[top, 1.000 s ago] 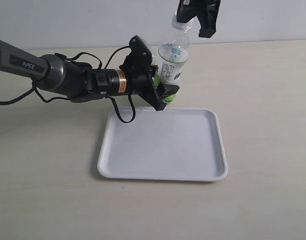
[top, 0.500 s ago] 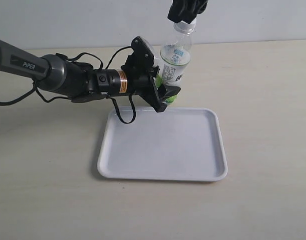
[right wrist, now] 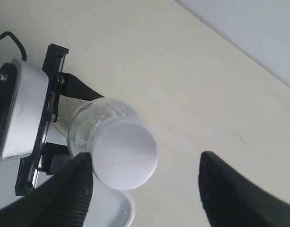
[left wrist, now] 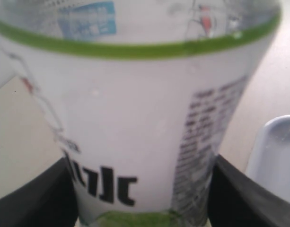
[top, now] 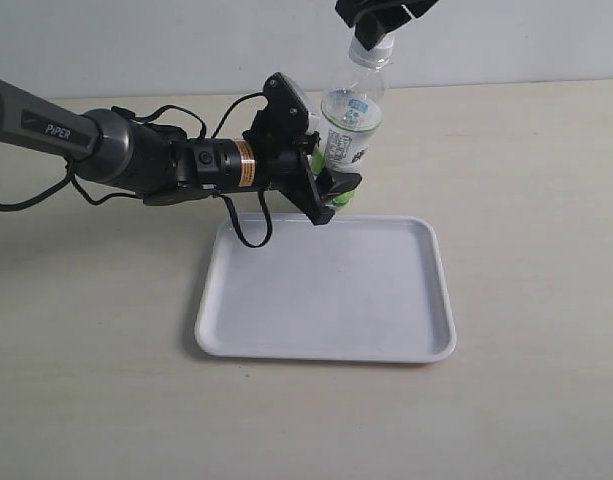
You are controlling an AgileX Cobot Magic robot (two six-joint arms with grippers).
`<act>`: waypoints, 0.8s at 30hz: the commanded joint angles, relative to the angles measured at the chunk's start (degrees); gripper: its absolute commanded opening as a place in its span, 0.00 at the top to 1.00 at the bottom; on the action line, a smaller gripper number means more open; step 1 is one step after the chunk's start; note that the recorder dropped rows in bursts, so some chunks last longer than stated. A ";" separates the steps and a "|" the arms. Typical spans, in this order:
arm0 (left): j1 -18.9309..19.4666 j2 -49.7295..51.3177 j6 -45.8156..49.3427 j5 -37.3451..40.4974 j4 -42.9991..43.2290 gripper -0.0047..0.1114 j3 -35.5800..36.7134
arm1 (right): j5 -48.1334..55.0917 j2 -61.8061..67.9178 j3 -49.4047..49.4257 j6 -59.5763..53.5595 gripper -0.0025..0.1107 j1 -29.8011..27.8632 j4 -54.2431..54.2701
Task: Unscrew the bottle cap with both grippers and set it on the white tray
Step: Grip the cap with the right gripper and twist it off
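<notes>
The clear bottle (top: 348, 120) with its white and green label stands tilted just behind the white tray (top: 326, 300). My left gripper (top: 326, 188) is shut on its lower body, and the label (left wrist: 135, 118) fills the left wrist view between the two black fingers (left wrist: 31, 198). The white bottle cap (top: 370, 47) sits on the bottle's neck. In the right wrist view the cap (right wrist: 123, 153) lies beside one finger (right wrist: 64, 194), off to one side of the wide gap. My right gripper (right wrist: 145, 189) hangs open just above it, holding nothing.
The grey PIPER arm (top: 106, 150) with its orange band and a looping black cable (top: 248, 225) reaches in from the left over the tan table (top: 526, 180). A tray corner (left wrist: 277, 146) shows beside the bottle. A pale wall runs along the back.
My right gripper has opened off the cap and lifted slightly, so the cap now shows. The left gripper and the bottle have hardly moved.
</notes>
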 commanded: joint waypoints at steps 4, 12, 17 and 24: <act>-0.18 -0.97 -0.20 -0.80 -0.17 0.96 0.08 | -1.30 1.83 -0.01 0.50 0.43 0.05 1.46; -0.18 -0.97 -0.20 -0.80 -0.17 0.96 0.08 | -2.97 1.92 -0.01 -1.14 0.48 0.05 2.92; -0.18 -0.97 -0.20 -0.80 -0.17 0.96 0.08 | -2.85 1.92 -0.01 -2.51 0.58 0.05 4.32; -0.18 -0.97 0.12 -0.80 -0.17 0.96 0.08 | -2.85 1.92 -0.01 -2.51 0.54 0.05 4.10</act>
